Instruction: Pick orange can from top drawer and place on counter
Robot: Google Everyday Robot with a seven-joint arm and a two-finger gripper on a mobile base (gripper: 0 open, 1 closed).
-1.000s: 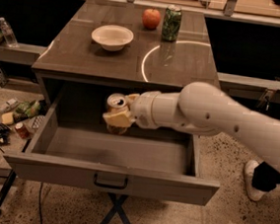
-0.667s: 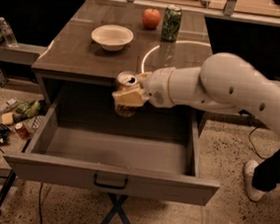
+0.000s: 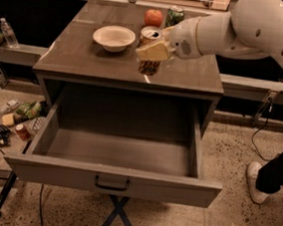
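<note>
One orange can [image 3: 150, 34], upright with silver top up, sits pinched in the gripper [image 3: 153, 52] over the counter [image 3: 86, 59].

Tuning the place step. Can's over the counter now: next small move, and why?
Probably a short straight descent, then release. The gripper is shut on the orange can just inside the counter's front edge, seemingly above the surface. The spot beneath looks bare, and the bowl stands apart from it.
</note>
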